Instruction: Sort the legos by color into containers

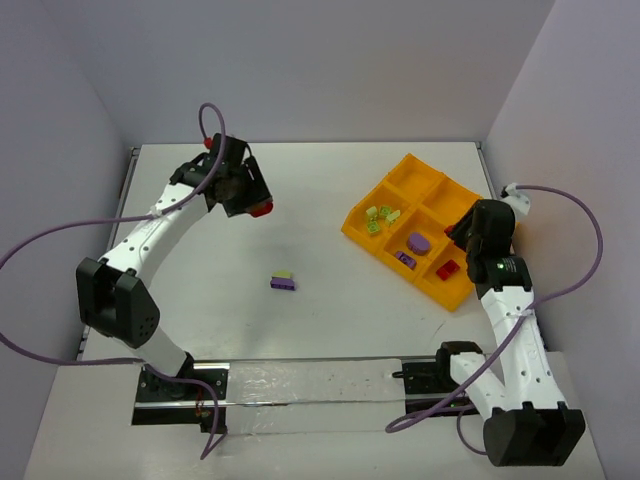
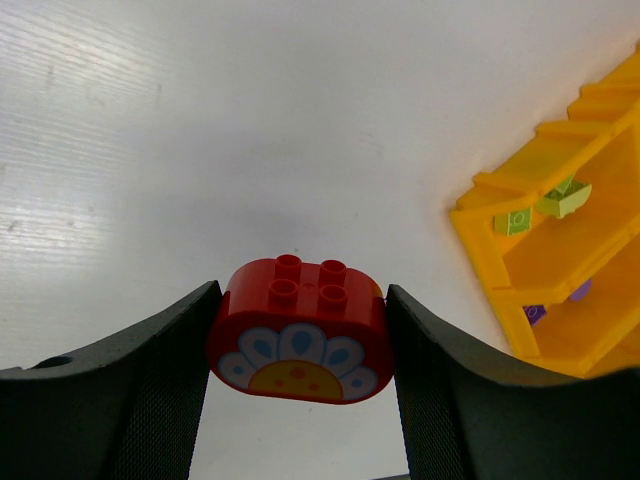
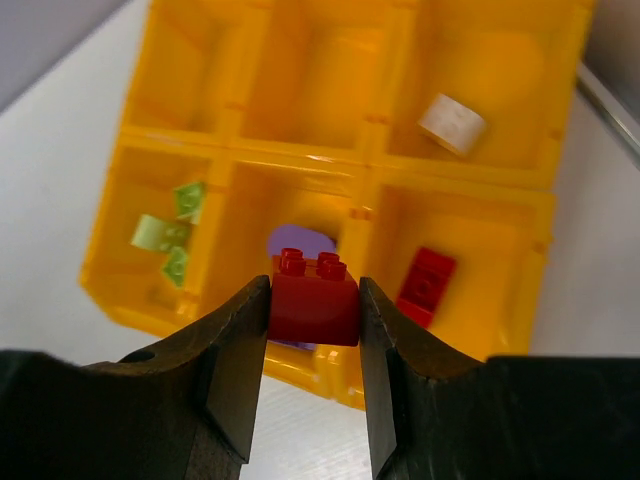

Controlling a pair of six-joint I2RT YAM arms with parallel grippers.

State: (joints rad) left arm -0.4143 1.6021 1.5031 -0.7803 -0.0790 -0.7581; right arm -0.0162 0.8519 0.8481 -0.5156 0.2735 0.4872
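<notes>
My left gripper (image 2: 300,345) is shut on a rounded red brick with a flower print (image 2: 300,330), held above the table at the far left; the brick also shows in the top view (image 1: 261,209). My right gripper (image 3: 313,305) is shut on a square red brick (image 3: 314,296), held above the right side of the orange-yellow tray (image 1: 392,185). In the tray lie yellow-green bricks (image 1: 379,217), purple bricks (image 1: 418,243) and a red brick (image 1: 447,269). A purple and yellow-green clump (image 1: 283,280) lies on the table's middle.
A white square block (image 3: 452,124) lies in a far tray compartment. White walls close in the table on the left, far and right sides. A metal rail (image 1: 300,385) runs along the near edge between the arm bases.
</notes>
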